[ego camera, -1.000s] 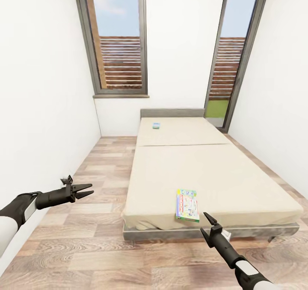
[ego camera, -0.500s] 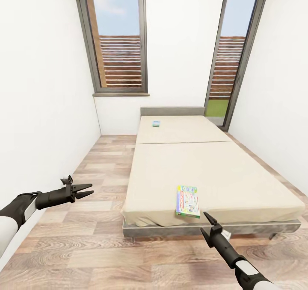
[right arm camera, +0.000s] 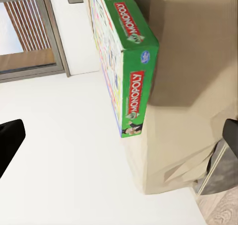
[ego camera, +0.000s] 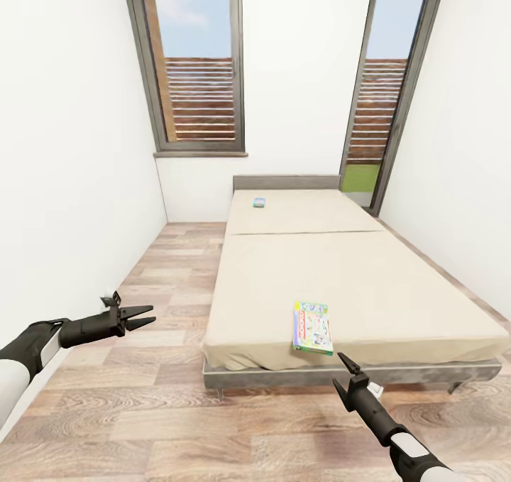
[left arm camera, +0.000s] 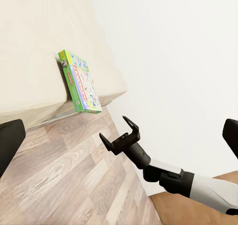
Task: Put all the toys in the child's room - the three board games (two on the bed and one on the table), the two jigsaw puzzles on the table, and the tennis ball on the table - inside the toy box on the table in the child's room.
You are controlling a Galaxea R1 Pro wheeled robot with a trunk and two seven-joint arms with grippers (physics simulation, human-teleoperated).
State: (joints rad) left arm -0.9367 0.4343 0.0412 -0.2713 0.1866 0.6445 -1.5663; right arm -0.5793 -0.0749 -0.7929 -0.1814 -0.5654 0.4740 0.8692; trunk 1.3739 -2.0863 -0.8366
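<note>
Barely started here, I reckon. The flat green Monopoly board game box sits at the beige bed's near edge, at 11 o'clock from my right gripper. A small blue box lies far back. Both grippers, left gripper included, spread open, empty.

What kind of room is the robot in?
It looks like a bedroom, probably a child's. A long bed with a beige cover stands on a wooden floor beneath tall windows, and a Monopoly board game lies near the bed's foot.
</note>
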